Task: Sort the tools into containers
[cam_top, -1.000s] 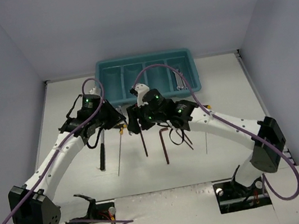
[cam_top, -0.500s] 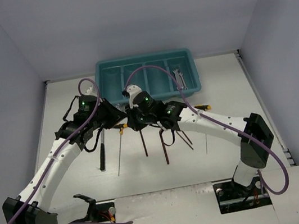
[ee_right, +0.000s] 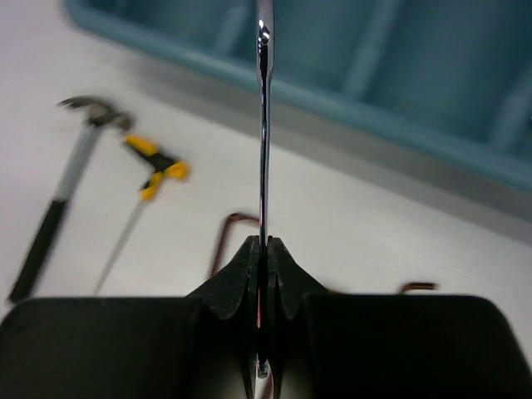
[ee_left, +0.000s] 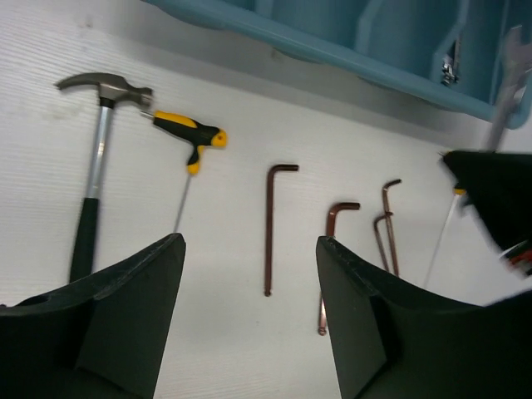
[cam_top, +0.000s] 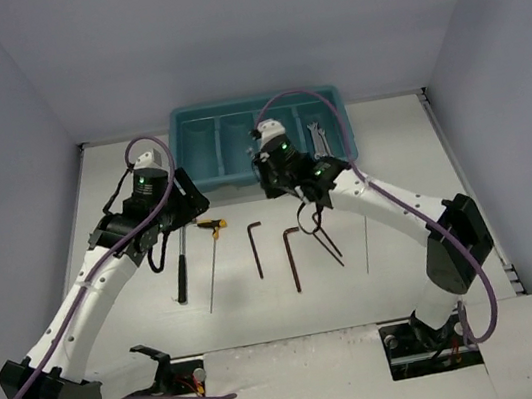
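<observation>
Right now the right fingers (ee_right: 241, 287) are pinched shut on a silver wrench (ee_right: 264, 125). Its long axis runs straight out from the tips toward the teal tray (ee_right: 332, 104). From above, that hand sits at the tray's near rim, about mid-width. Another wrench (cam_top: 317, 141) lies in the far-right compartment, so the drop spot is probably off to its right. The left fingers (ee_left: 133, 307) gape open, empty, above the counter (ee_left: 249, 108), with the hammer (ee_left: 93, 183) and yellow-handled driver (ee_left: 189, 133) ahead.
</observation>
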